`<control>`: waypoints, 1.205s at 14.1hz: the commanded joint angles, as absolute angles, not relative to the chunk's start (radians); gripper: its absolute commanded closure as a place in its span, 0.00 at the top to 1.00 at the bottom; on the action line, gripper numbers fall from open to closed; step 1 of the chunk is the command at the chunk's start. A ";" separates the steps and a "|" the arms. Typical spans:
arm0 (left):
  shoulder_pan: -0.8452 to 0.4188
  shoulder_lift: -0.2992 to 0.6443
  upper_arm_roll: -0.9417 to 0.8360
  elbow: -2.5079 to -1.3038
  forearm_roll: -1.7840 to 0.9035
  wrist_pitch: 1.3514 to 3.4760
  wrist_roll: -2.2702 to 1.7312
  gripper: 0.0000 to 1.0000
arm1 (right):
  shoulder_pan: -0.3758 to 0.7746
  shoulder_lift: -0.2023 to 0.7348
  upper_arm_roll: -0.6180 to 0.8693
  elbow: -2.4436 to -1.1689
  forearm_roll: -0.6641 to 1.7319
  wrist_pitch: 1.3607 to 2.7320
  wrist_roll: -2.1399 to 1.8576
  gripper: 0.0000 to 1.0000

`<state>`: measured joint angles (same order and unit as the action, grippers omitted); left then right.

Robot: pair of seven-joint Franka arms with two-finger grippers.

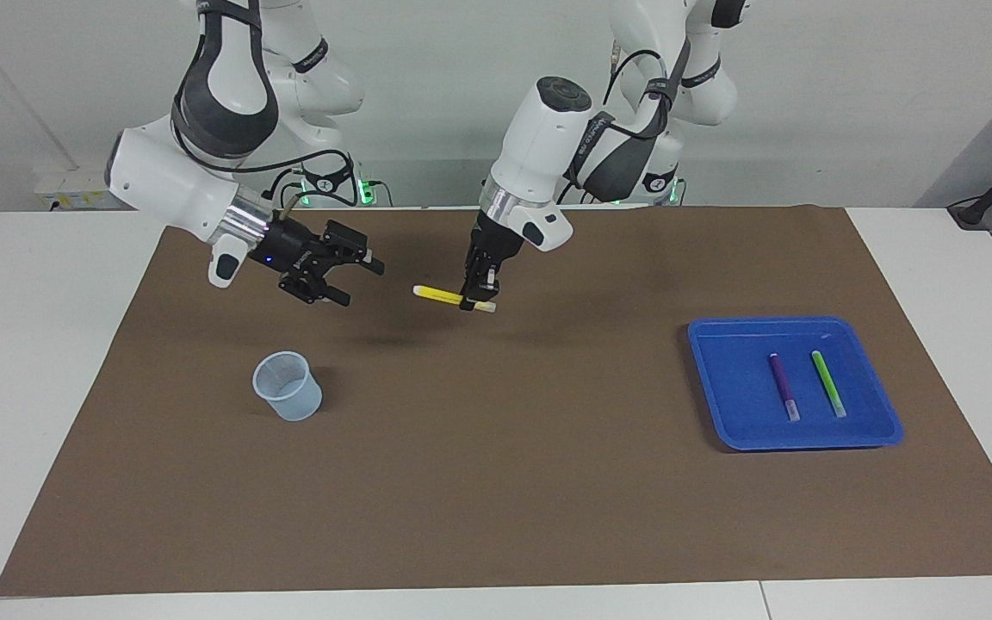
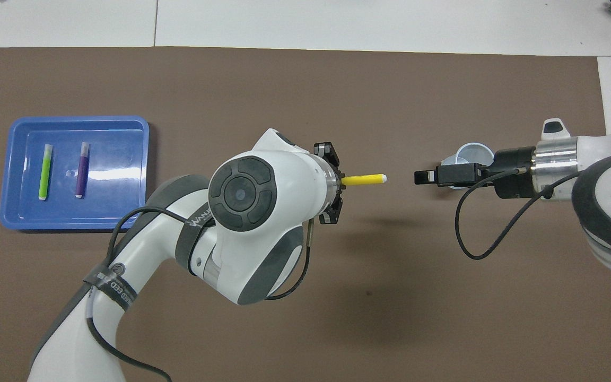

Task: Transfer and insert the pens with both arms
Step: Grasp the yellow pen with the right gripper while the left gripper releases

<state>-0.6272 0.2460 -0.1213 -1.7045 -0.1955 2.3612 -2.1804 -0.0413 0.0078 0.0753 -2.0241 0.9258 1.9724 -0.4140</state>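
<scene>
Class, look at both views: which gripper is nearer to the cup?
Right. The right gripper hangs open in the air just robot-side of the cup; the left gripper, holding the yellow pen, is over mid-mat.

Brown mat (image 1: 496, 482) – matt, paper- or felt-like, evenly flat, over a smooth white table (image 1: 40, 362). Blue tray (image 1: 879, 435) – glossy moulded plastic, catching a bright sheen on its floor. Cup (image 1: 288, 387) – thin translucent plastic, pale and faintly ribbed. Yellow pen (image 1: 440, 296), purple pen (image 1: 782, 386), green pen (image 1: 827, 383) – smooth plastic barrels. Arms: glossy white shells, dark matt joints, polished silver metal wrist rings.
</scene>
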 commanded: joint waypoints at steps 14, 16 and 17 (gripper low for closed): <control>-0.710 0.248 -0.109 -1.798 -0.221 2.680 -2.260 0.00 | 0.017 0.020 0.087 -2.002 1.002 2.045 -0.381 0.61; -0.712 0.252 -0.109 -1.809 -0.221 2.703 -2.261 0.00 | 0.018 0.023 0.089 -1.990 0.999 2.045 -0.350 0.56; -0.712 0.255 -0.109 -1.809 -0.221 2.710 -2.261 0.00 | 0.018 0.026 0.089 -1.980 0.997 2.045 -0.338 0.55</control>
<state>-0.6947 0.2542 -0.1227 -1.7877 -0.1977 2.6659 -2.2561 0.0237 0.0269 0.0841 -1.9973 0.9804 2.0492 -0.3722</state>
